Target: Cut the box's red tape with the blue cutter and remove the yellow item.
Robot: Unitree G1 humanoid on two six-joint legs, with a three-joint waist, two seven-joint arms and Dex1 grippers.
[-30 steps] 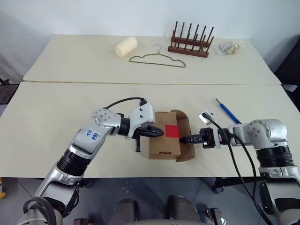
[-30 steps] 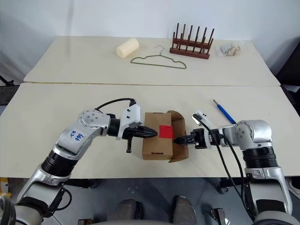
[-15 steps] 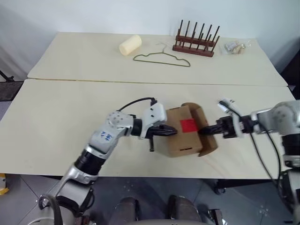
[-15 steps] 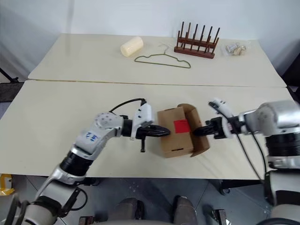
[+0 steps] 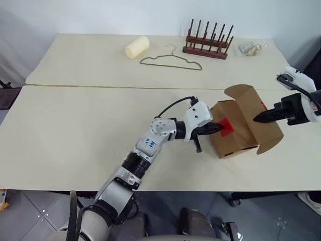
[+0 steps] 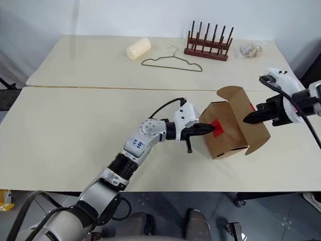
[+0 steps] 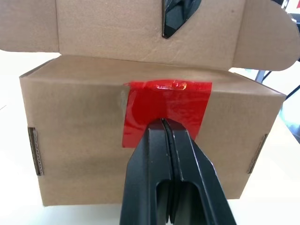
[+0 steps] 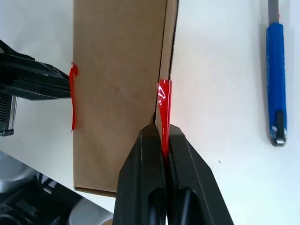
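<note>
The box [image 5: 235,131] sat near the front edge of the surface [image 5: 75,135], tipped up on one side, with its lid flap [image 5: 256,113] swung open toward the right. The left gripper [image 5: 216,128] came in level from the left with its fingers [image 7: 164,164] closed tight together, tips pressed against the red tape [image 7: 164,101] on the box's side wall. Nothing was between those fingers, they were just poking at the tape patch.

On the other side, the right gripper [image 5: 257,119] had its fingers [image 8: 161,173] pinched shut on the lid flap, right where a torn strip of red tape [image 8: 164,108] stuck to the flap's edge. So the lid was being held up by the right one while the left one pushed on the box body.

The cutter [image 8: 276,84] lay flat on the surface just beside the box, not touching it and not held by anything. I couldn't tell what was inside the box from any angle, no yellow thing visible.

Farther back, past the seam where a second surface [image 5: 75,60] began, there was a wire hanger [image 5: 170,62], a pale cream roll [image 5: 136,46] to its left, a wooden peg rack [image 5: 206,44] to its right, and a small clear bag [image 5: 249,48] of bits off in the far right corner.
</note>
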